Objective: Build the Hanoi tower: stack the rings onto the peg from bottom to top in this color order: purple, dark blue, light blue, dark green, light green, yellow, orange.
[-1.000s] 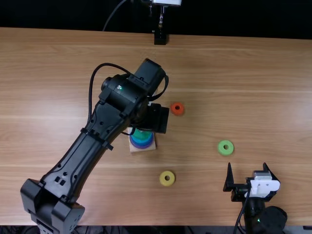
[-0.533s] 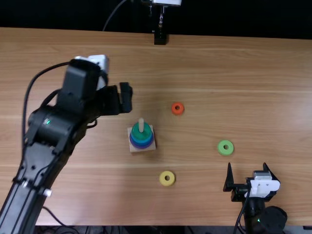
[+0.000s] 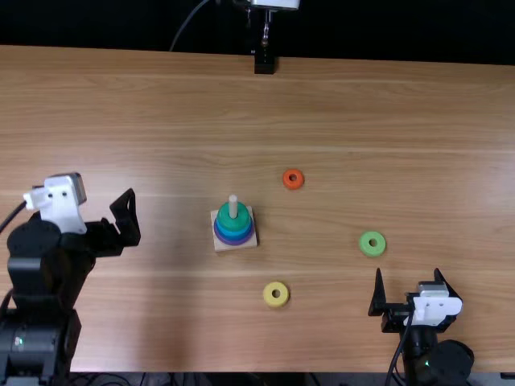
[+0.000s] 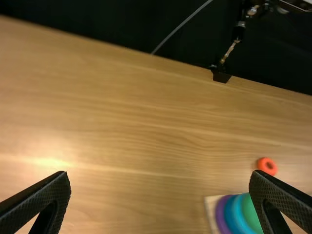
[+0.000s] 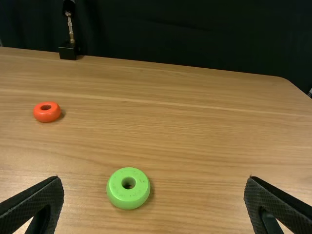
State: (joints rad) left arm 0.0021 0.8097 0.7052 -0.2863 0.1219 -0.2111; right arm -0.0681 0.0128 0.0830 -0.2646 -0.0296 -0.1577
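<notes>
The left claw [image 3: 129, 215] is spread wide with nothing in it, and the right claw [image 3: 408, 272] is wide open and just as bare. Between them, nearer the left claw and to its right, stands the peg [image 3: 233, 206], with purple [image 4: 222, 217], blue and dark green [image 3: 233, 226] rings on it. The light green ring [image 3: 372, 252] lies just beyond the right claw; the yellow [image 3: 276, 301] and orange [image 3: 293, 186] rings lie left of that claw, the orange farther off.
</notes>
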